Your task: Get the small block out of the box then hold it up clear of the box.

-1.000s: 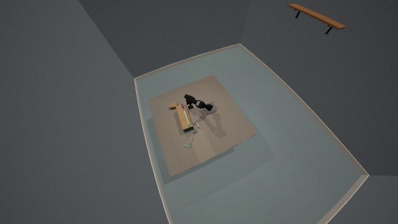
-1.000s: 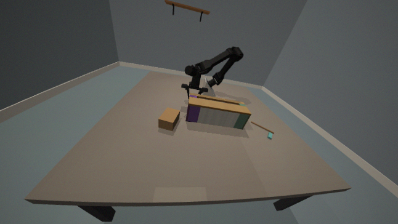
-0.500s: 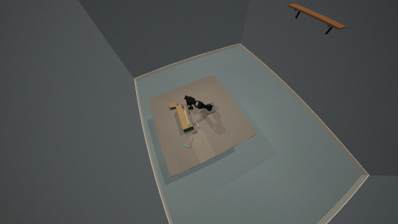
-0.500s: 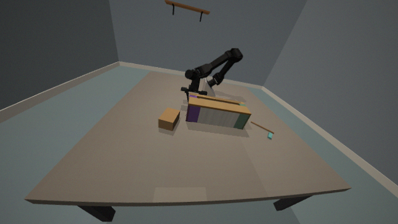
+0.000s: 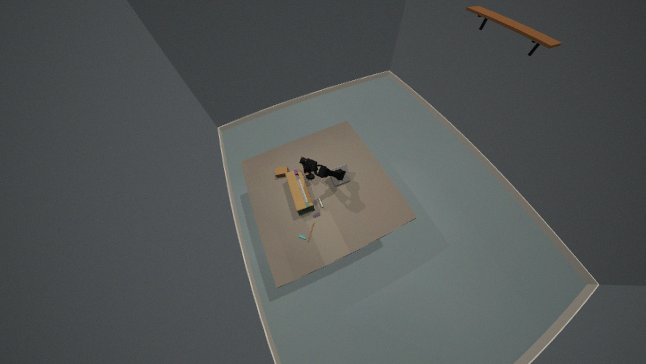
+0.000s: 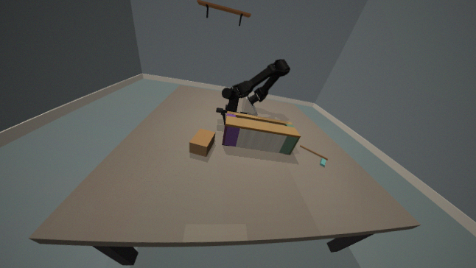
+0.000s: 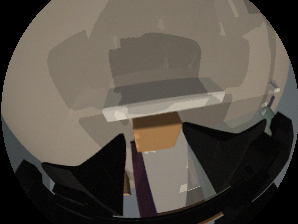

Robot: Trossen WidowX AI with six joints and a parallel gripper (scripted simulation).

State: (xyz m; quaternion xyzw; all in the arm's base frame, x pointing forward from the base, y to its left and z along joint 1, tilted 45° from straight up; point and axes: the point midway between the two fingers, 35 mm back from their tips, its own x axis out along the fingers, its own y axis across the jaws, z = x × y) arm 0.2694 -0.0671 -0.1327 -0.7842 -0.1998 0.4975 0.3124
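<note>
The long box [image 5: 293, 186] [image 6: 263, 128] has an orange top, a purple end and a green end. In the wrist view a small orange block [image 7: 157, 136] lies low beside a white bar [image 7: 200, 100], near the box's purple strip [image 7: 142, 182]. My gripper [image 7: 154, 132] [image 5: 308, 175] is open, with its fingers pointing down at the box's purple end. In the wrist view the fingertips appear on either side of the block, with gaps; their height over it is unclear. In the exterior view the box hides the block and most of the fingers.
A larger orange block [image 5: 281, 172] [image 6: 202, 143] stands off the purple end. Beyond the green end lie a thin orange stick [image 5: 311, 232] [image 6: 313, 152] and a teal piece [image 5: 302, 237] [image 6: 323, 162]. A white piece [image 5: 321, 203] and a purple piece [image 5: 316, 215] lie near the green end.
</note>
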